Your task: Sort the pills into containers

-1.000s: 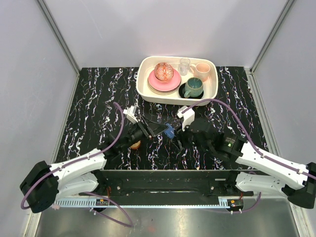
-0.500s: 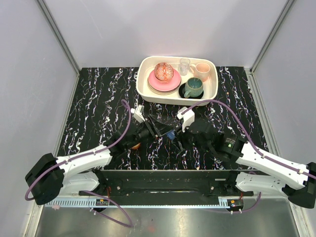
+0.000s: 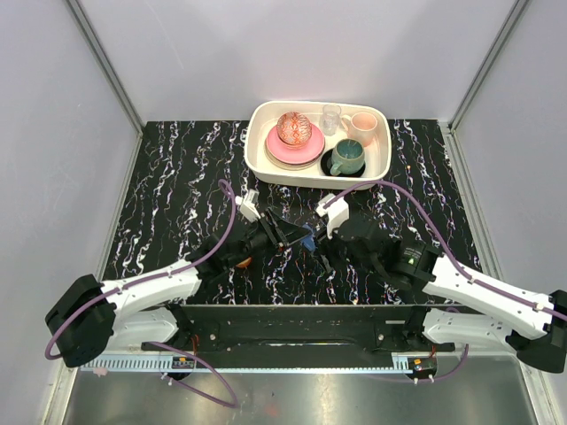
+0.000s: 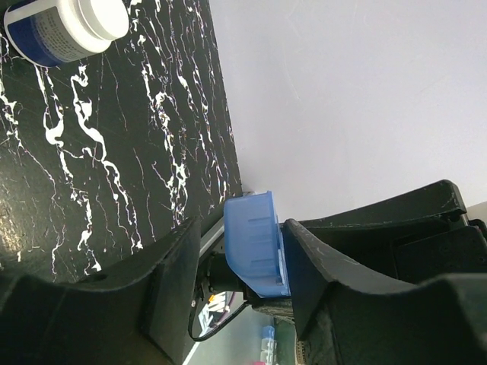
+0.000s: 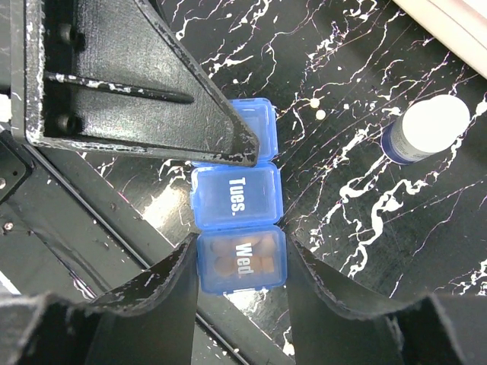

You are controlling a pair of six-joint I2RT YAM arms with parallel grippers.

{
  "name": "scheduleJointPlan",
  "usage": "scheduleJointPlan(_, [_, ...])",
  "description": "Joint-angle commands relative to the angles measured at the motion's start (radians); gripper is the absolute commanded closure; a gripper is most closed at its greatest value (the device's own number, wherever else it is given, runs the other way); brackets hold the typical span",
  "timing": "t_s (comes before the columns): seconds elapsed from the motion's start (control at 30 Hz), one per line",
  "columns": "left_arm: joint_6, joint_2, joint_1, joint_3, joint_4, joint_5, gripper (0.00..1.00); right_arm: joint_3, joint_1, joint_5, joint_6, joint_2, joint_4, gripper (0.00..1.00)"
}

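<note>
Fingers (image 5: 186, 277) of the right arm and fingers (image 4: 300, 266) of the left arm both clamp the blue pill box (image 5: 237, 220) at mid-desk.

The box sits between the two arms, above the desk (image 3: 177, 177), whose left half lies open; the white tray (image 3: 383, 159) stands near the far edge. Right fingers pinch the "Wed." cell, left fingers grip the opposite end. A white bottle (image 5: 424, 131) stands just beside. The orange cup (image 3: 244, 260) is mostly hidden under the left arm.

Bright, even, soft-shadowed light; near wrist-view foregrounds slightly blurred.
</note>
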Motion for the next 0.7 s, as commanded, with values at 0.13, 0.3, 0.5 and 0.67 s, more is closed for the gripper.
scheduleJointPlan(0.13, [-0.04, 0.027, -0.003, 0.04, 0.107, 0.037, 0.59, 0.003, 0.015, 0.041, -0.034, 0.012, 0.038, 1.0])
scheduleJointPlan(0.3, [-0.044, 0.035, -0.011, 0.032, 0.12, 0.045, 0.6, -0.006, 0.014, 0.05, -0.037, 0.02, 0.057, 1.0])
scheduleJointPlan(0.5, [-0.049, 0.036, -0.014, 0.014, 0.139, 0.042, 0.73, -0.003, 0.017, 0.054, -0.043, 0.028, 0.064, 1.0])
scheduleJointPlan(0.67, [-0.055, 0.044, -0.014, 0.006, 0.162, 0.048, 0.92, -0.002, 0.017, 0.059, -0.046, 0.026, 0.067, 0.99])
